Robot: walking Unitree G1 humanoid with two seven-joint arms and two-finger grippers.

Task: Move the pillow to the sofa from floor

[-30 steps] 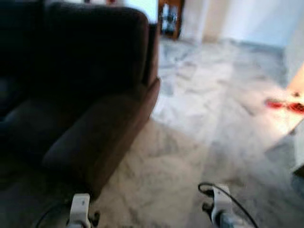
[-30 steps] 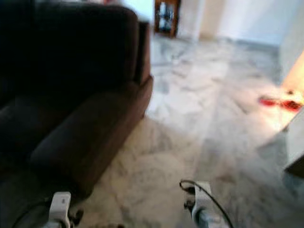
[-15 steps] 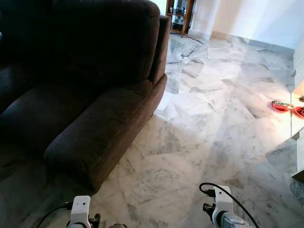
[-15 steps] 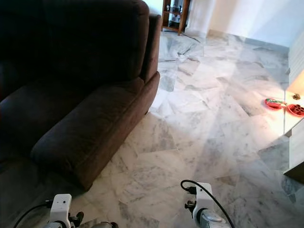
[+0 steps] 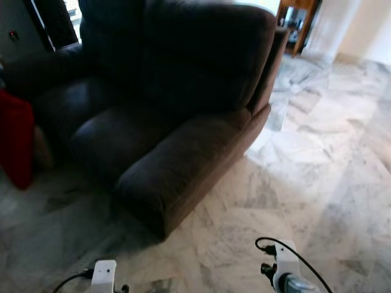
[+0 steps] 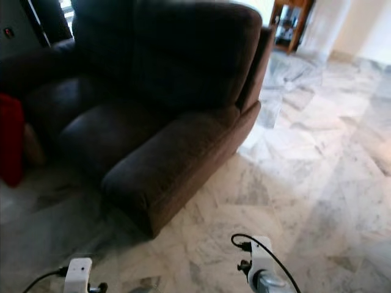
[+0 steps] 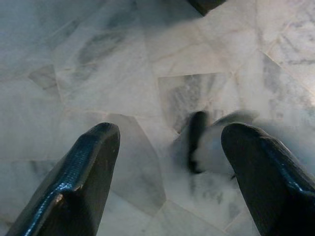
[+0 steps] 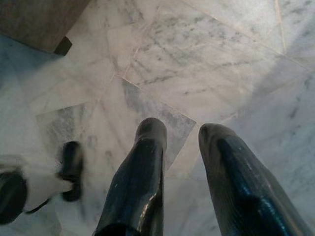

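Dark brown upholstery covers the sofa [image 5: 177, 116], which stands at the left and centre of the scene on a grey-veined marble floor [image 5: 317, 177]. At the far left edge, on the floor just beside the sofa's seat, sits a red shape [image 5: 15, 146] that is likely the pillow, though blur makes this uncertain. Both arms hang low at the near edge. The left gripper [image 7: 170, 187] is released, its 2 black fingers spread wide over bare tile. The right gripper [image 8: 182, 182] has its fingers slightly parted, grasping nothing. The step in hand appears to be locating and approaching the pillow: turn further left, centre it, then step close before bending.
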